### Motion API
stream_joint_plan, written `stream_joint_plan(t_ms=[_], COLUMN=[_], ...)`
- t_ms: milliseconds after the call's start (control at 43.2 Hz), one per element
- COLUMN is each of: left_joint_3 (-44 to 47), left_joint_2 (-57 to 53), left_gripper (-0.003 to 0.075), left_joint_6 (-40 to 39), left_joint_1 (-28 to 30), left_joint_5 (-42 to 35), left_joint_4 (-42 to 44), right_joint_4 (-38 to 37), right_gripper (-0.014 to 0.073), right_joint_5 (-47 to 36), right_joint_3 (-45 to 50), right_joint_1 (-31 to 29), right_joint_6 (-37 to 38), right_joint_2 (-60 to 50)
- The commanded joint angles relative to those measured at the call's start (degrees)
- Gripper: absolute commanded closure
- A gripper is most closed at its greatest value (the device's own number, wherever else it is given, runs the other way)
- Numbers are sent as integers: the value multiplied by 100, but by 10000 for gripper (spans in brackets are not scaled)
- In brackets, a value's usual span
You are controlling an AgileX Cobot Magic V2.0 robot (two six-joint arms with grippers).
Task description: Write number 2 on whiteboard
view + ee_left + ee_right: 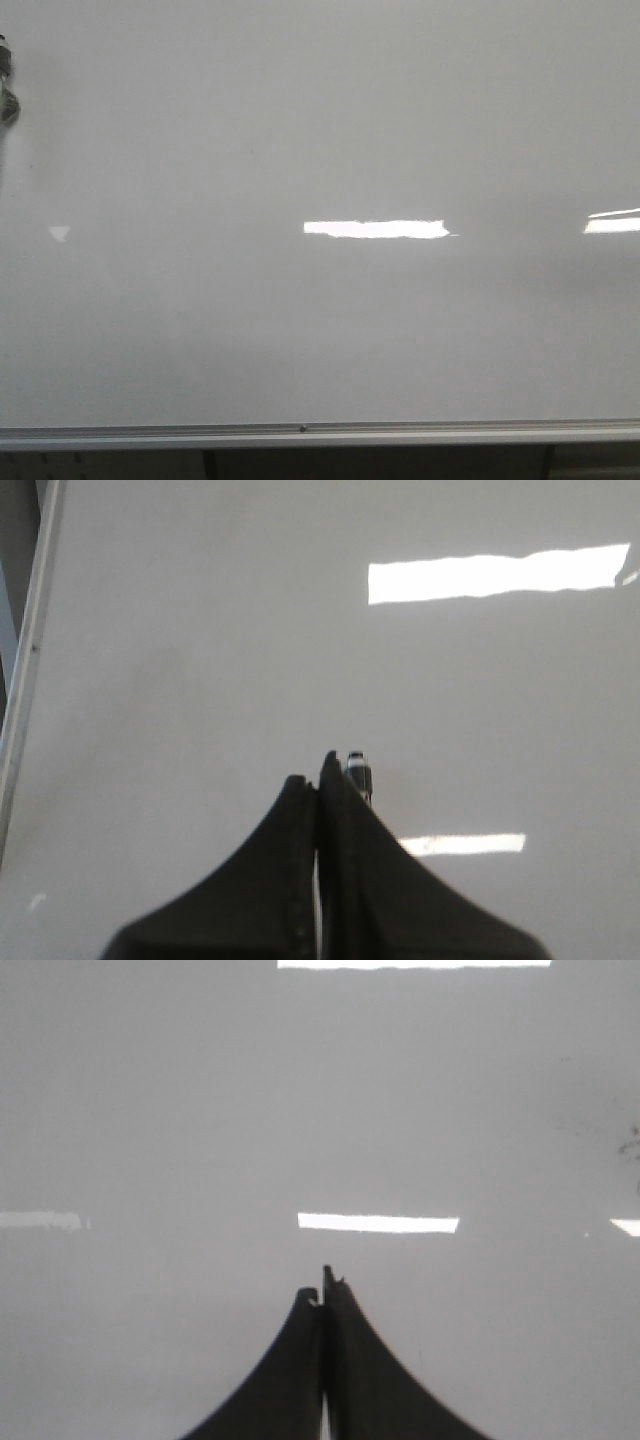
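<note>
Left wrist view: the left gripper (322, 780) has its two black fingers pressed together. A marker (359, 773), showing a black barrel end with a silver band, protrudes just beside the fingertips; whether the fingers actually clamp it cannot be told. The marker end points at the whiteboard (200, 660); contact with the surface cannot be confirmed. The board's silver edge rail (30, 650) runs along one side of this view.

Right wrist view: the right gripper (322, 1295) has its black fingers pressed together with nothing visible between them. It faces bare board surface. A few faint dark smudges (630, 1145) lie on the board well away from the fingertips.

Front view: the whiteboard (320, 120) fills nearly the whole view. Its thin silver bottom rail (320, 432) runs along the lower edge, with a small dark fastener (302, 429) near its middle. A dark object (8, 85) shows at the upper left edge; its identity cannot be told. Bright rectangular light reflections (375, 229) lie across the middle of the board.

No written digit 2 is visible on the board in any view; the surface has a few faint dark smudges.
</note>
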Motion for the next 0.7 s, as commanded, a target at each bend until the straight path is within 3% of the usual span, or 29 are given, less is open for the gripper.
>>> stream_joint_plan(t_ms=[0,371,672], left_joint_3=[-734,-2563,-2820], left_joint_2=[112,1354,2265], left_gripper=[740,740,740], left_joint_6=[5,5,5], left_joint_1=[-40,-40,-40], left_joint_5=[18,1652,2431], left_joint_4=[-53,-53,-53], right_joint_4=[-17,-17,-17], right_gripper=[663,663,663], right_joint_5=[114,955,1279], right_joint_3=[-689,-2215,-2434], right_joint_1=[-38,-38,-38], right_joint_6=[5,5,5], right_joint_2=[224,1530,2382])
